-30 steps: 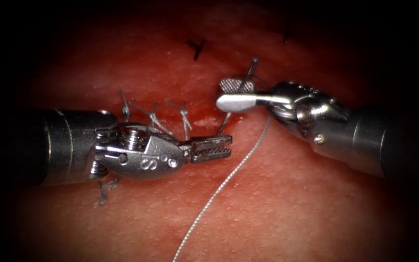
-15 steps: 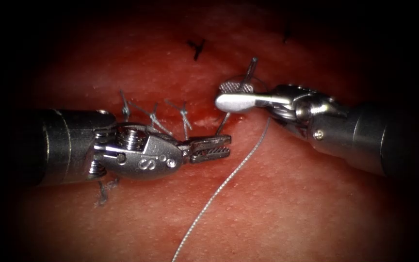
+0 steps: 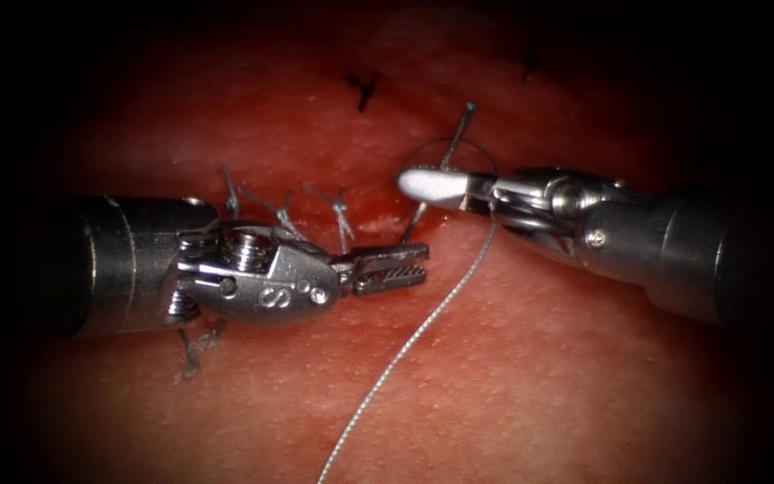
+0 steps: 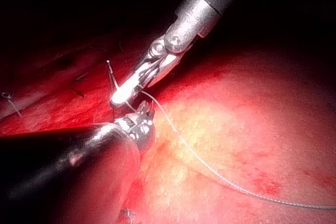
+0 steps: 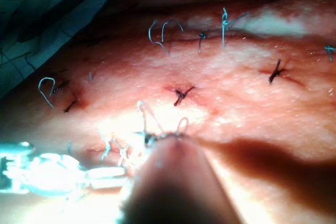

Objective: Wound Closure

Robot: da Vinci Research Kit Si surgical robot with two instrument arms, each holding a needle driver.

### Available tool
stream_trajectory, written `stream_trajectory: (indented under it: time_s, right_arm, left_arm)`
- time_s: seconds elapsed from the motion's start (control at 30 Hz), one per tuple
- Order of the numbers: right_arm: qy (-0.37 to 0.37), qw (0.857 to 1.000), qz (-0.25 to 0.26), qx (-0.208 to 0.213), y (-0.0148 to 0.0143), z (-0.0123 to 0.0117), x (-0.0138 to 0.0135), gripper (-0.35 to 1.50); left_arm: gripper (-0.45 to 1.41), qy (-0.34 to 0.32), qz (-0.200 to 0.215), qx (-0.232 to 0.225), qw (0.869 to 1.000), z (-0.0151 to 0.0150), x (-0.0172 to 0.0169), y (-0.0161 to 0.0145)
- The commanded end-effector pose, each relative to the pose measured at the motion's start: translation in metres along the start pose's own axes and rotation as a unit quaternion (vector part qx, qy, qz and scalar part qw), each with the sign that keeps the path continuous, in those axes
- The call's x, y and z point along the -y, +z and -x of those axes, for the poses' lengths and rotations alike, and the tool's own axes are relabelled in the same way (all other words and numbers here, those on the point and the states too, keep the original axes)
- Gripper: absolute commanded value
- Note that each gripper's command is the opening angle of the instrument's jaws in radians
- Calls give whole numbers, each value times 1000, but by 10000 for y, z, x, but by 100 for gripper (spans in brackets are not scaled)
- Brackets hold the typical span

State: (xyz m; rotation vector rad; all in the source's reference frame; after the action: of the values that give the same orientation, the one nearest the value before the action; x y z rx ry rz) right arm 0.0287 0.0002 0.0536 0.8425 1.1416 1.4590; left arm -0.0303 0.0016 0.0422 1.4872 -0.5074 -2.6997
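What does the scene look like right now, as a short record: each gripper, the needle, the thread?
Left gripper: open, holds nothing, just beside the needle's lower end.
Right gripper: shut on the needle, roughly mid-curve.
Needle: stands steeply, upper end free above the right gripper; lower end reaches the tissue, cannot tell if it is in it.
Thread: trails from under the right gripper across the tissue toward the viewer.
Earlier stitches: cut ends stand up behind the left gripper.
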Motion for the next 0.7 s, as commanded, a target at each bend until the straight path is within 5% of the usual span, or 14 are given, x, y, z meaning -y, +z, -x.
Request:
stream_trajectory:
  time_s: [0.03,0.07,0.1,0.13,0.17,0.2,0.27,0.7]
  right_arm:
    - [-8,1000,-6,1,8,-7,-2,-35]
    - [-11,1000,-6,2,7,-7,-2,-15]
    - [-11,1000,-6,1,8,-6,-2,34]
    - [-11,1000,-6,1,8,-6,-2,34]
    - [-12,1000,-6,1,8,-5,-1,56]
    - [-15,1000,-5,1,10,-5,-1,99]
    - [-16,1000,-5,-1,12,0,0,130]
    - [-20,999,-17,-25,13,13,4,86]
  left_arm:
    - [-45,0,-1,-1,1000,-1,3,8]
    - [-45,0,-2,0,1000,-1,3,9]
    - [-45,0,-2,0,1000,-2,3,10]
    - [-45,0,-2,0,1000,-2,3,10]
    - [-45,0,-4,0,1000,-2,3,11]
    - [-45,0,-4,0,1000,-2,3,12]
    - [-45,-3,-7,-1,1000,-3,3,13]
    - [-45,-6,-7,-2,1000,-2,1,13]
